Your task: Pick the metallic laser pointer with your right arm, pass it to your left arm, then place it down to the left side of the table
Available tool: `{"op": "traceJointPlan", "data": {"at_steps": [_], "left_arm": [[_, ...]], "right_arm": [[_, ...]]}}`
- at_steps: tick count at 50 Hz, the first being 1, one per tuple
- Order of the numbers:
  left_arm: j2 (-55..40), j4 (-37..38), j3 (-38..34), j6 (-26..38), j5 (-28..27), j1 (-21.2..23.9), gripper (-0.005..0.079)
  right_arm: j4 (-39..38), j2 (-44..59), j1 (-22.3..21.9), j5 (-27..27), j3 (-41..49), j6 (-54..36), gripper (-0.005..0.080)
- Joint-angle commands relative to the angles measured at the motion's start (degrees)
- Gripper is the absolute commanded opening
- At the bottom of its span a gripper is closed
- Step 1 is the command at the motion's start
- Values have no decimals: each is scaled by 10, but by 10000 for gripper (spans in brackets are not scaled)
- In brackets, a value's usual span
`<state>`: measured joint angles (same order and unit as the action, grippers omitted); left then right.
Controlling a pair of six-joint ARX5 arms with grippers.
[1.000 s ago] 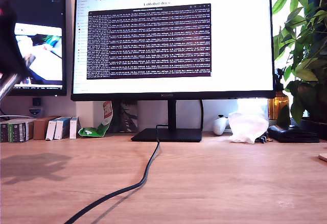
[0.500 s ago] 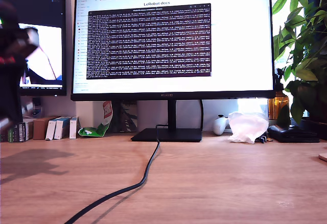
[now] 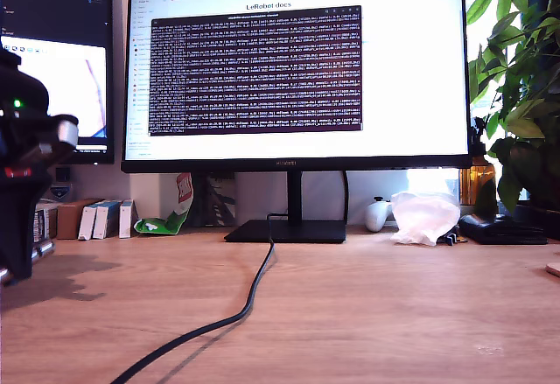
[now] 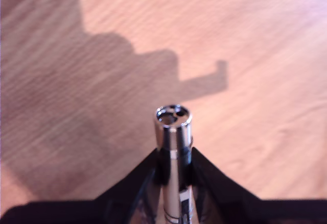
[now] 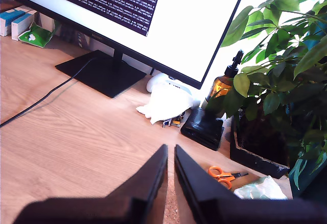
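Two black fingers of my first gripper pinch the metallic laser pointer between them, so this gripper is closed around it. The silver barrel sticks out past the fingertips, with its round end facing the camera and the wood-grain tabletop beyond it, where the dark shadow of the arm lies. Whether the pointer touches the wood I cannot tell; it seems to hang above it.

In the exterior view this arm stands at the exterior view's left edge, black and bulky, with a small green light and a white part on its body. Its gripper is mostly cut off by the edge there.

My second gripper carries nothing, and its two wedge-shaped fingers are almost together with only a thin slit between them. Ahead of it on the tabletop sit a white crumpled cloth and a black pouch. Nearer to the fingertips lie orange-handled scissors. Farther off stand a monitor on its base, a black cable and a leafy plant
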<state>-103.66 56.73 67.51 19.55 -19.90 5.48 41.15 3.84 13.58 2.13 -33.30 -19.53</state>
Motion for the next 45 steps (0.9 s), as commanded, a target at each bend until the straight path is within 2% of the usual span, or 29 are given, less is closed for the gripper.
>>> {"op": "traceJointPlan", "data": {"at_steps": [1, 5, 15, 28, 38, 41, 45], "left_arm": [[-10, -5, 0, 4, 3, -2, -21], [-10, -16, 0, 4, 14, -2, -2], [-10, -34, 0, 4, 30, -2, 186], [-9, -39, 12, 5, 29, -2, 186], [-8, 9, 87, 4, 4, -2, 185], [-8, 26, 118, 4, -8, -2, 150], [-8, 37, 155, 6, -7, -2, -38]], "right_arm": [[-6, -1, 2, -2, 5, 2, -13], [-5, -1, 2, -2, 5, 2, -13], [-5, -1, 2, -3, 5, 2, -13], [3, -1, 2, -3, 5, 3, -13], [-2, -1, 2, -3, 5, 2, -13], [-9, -1, 2, -3, 5, 2, -13], [-19, -1, 2, -3, 5, 2, -13]]}}
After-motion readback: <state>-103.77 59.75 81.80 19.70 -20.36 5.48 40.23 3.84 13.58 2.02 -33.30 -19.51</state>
